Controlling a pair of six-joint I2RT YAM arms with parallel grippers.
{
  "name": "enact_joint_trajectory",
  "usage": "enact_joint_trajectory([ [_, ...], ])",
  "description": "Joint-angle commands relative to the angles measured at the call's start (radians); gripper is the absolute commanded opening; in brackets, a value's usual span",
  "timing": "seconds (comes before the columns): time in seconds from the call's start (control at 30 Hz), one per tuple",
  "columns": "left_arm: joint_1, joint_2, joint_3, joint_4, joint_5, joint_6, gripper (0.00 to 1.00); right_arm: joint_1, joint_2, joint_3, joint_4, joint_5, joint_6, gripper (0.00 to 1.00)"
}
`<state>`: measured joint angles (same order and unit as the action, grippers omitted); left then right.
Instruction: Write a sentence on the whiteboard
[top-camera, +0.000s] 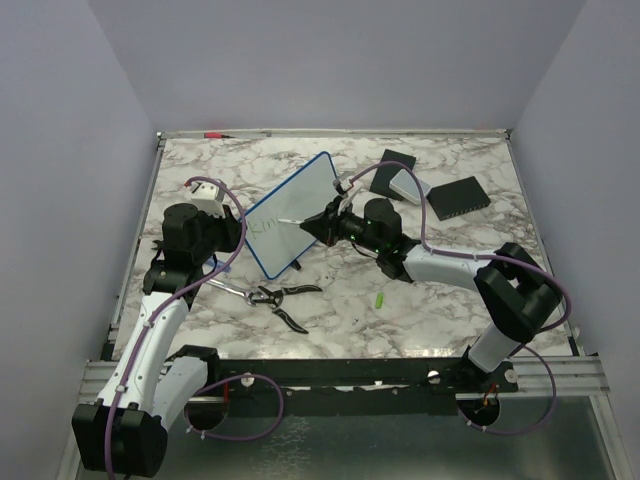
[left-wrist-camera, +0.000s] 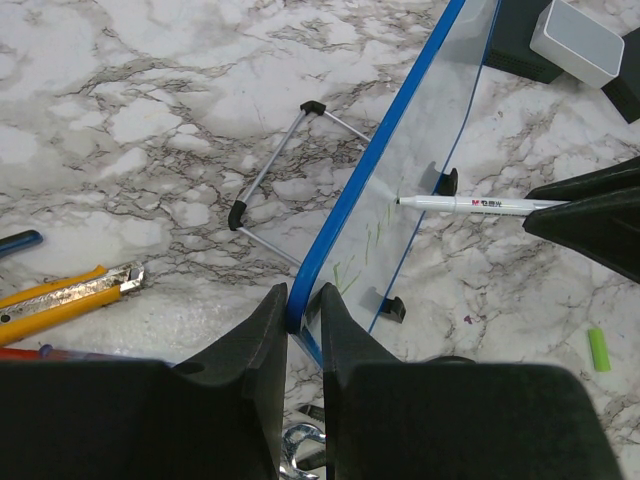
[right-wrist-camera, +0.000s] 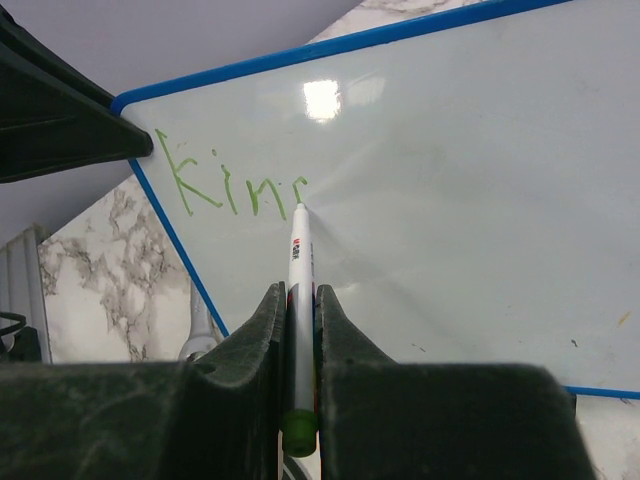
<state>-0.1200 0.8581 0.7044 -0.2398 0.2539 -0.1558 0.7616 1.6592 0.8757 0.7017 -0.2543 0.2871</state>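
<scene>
Marble tabletop (top-camera: 420, 310), grey walls (top-camera: 330, 60); we hold the whiteboard (top-camera: 290, 210) tilted up, left of table ctr.
Our left gripper (left-wrist-camera: 302, 305) is pinched on its blue frame at the near corner; our right gripper (right-wrist-camera: 299, 295) is clamped on a white marker (right-wrist-camera: 299, 250), tip touching the board just after the sentence (right-wrist-camera: 235, 185), green, reading approx "Kin" plus a part letter; pliers (top-camera: 278, 297) lie just in front.
</scene>
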Motion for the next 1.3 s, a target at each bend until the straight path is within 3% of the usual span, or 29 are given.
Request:
enact_joint_trajectory([
  [0.0,-0.004,-0.014,-0.015,-0.007,-0.007,0.017,0.03,-0.005,0.001,0.021,0.009,0.049,-0.016,0.01],
  [0.8,-0.006,-0.014,-0.015,-0.007,-0.005,0.017,0.03,-0.005,-0.033,0.083,-0.004,0.061,-0.050,0.01],
  [1.27,-0.007,-0.014,-0.013,-0.007,-0.005,0.016,0.03,-0.003,-0.019,-0.006,0.010,0.043,-0.005,0.01],
])
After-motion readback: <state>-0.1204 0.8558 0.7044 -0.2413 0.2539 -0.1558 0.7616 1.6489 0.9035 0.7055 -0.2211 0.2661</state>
